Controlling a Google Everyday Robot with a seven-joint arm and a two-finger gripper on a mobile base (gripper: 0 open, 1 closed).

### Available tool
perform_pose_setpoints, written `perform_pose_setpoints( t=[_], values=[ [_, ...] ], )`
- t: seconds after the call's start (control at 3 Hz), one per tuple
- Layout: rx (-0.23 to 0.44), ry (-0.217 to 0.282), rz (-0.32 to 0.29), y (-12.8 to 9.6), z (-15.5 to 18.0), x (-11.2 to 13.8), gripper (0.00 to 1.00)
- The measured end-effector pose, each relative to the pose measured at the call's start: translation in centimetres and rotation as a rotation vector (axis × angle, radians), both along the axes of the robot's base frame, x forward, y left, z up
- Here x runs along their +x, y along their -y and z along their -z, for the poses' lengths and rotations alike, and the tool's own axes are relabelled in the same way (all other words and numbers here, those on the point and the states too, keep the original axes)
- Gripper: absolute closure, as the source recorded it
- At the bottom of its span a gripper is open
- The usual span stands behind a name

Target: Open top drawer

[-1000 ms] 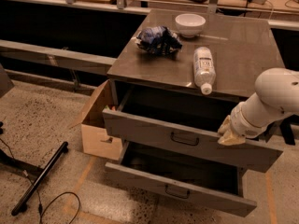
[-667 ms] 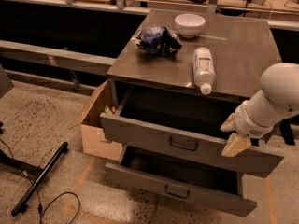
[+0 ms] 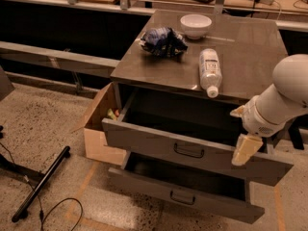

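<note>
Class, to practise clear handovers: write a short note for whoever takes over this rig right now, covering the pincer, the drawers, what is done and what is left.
Pincer: at the right end of the top drawer front, well away from its handle.
Top drawer: pulled well out.
Lower drawer: also partly out.
Done: top drawer is open.
Left: probably only moving the arm clear.

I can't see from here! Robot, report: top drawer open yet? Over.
Gripper at right end of top drawer. Drawer pulled well out. Nothing blocking it; lower drawer out too.
</note>
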State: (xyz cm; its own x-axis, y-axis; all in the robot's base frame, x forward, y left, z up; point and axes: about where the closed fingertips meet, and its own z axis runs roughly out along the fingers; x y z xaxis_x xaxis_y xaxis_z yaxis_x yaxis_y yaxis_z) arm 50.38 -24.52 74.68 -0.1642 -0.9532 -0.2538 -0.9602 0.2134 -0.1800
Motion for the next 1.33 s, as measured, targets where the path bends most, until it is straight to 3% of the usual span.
perform_pose_setpoints(
  t=[1.0,1.33],
  values=[
    [-0.045,0.077,0.035,1.0,-0.1,2.9,0.87],
    [-0.038,0.094,0.08,2.2,1.6,3.7,1.0]
  ],
)
